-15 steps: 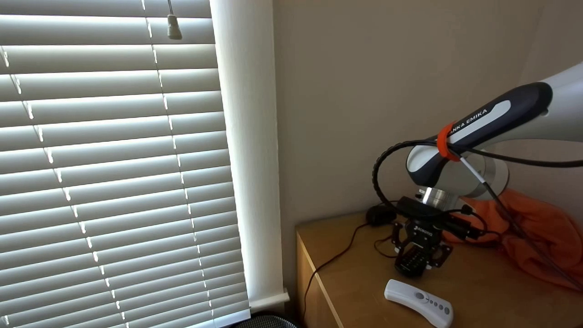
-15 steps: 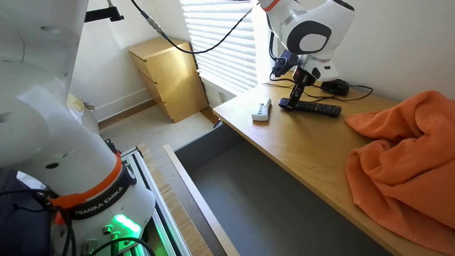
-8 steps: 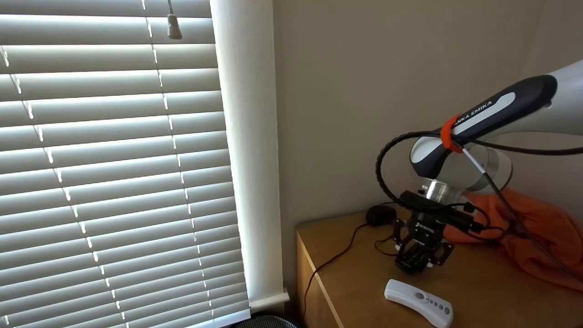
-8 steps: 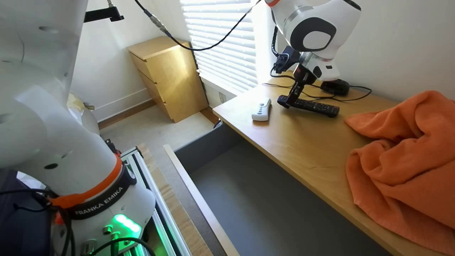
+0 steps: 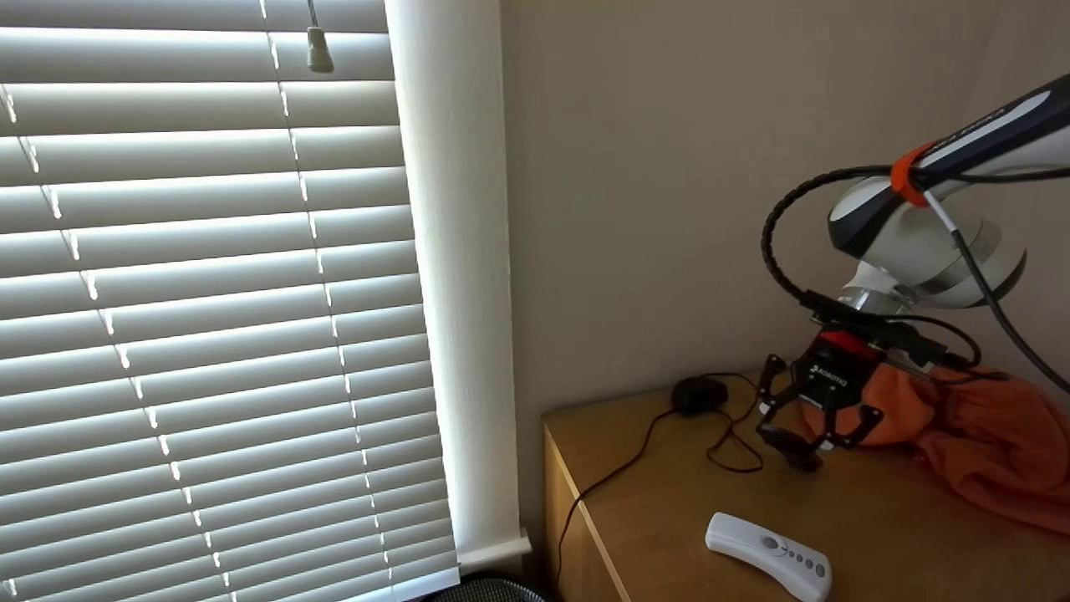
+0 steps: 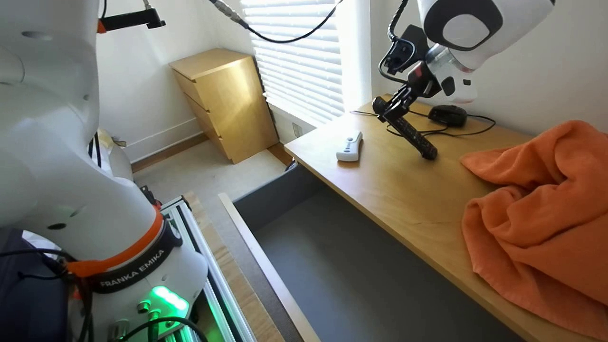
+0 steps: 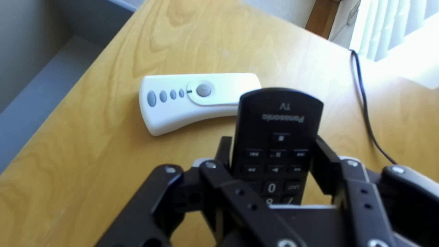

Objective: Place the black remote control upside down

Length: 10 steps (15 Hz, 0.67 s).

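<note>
My claw (image 7: 273, 154): is clamped on the black remote (image 6: 410, 132), near one end.
Long axis: slopes down, longer part below claw.

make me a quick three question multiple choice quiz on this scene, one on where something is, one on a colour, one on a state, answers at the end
1. Where is the white remote?
A) inside the drawer
B) on the wooden tabletop
C) on the windowsill

2. What colour is the crumpled cloth?
A) orange
B) green
C) blue

3. What state is the black remote control in?
A) lying flat on the tabletop, ungripped
B) face down inside the drawer
C) held at a slant by the gripper

Answers:
1 B: the wrist view and both exterior views show it lying there.
2 A: it looks orange in both exterior views.
3 C: the wrist view shows the jaws closed on both its sides, and an exterior view shows it slanting.
</note>
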Tool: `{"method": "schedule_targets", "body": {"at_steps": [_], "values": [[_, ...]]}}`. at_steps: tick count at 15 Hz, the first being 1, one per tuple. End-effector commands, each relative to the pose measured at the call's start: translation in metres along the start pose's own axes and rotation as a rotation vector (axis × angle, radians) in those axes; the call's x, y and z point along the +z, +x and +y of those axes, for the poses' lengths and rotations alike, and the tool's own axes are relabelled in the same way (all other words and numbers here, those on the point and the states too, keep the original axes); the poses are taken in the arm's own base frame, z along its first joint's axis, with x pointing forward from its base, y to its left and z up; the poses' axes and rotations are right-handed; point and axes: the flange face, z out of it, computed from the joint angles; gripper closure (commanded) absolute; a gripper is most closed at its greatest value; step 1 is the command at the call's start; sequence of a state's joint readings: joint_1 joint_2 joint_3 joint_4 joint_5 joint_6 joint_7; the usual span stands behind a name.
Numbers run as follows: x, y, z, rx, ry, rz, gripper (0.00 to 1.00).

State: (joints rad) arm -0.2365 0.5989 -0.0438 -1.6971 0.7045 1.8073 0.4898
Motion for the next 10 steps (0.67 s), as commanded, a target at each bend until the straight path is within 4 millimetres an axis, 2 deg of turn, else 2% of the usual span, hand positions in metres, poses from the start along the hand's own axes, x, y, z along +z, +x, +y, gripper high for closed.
{"method": "schedule_targets", "body": {"at_steps": [1, 4, 10], "values": [[-0.028, 0.000, 0.011, 0.007, 0.058, -0.104, 0.68], [-0.045, 0.004, 0.017, 0.040, 0.088, -0.141, 0.68], [-0.059, 0.005, 0.026, 0.110, 0.113, -0.147, 0.68]]}}
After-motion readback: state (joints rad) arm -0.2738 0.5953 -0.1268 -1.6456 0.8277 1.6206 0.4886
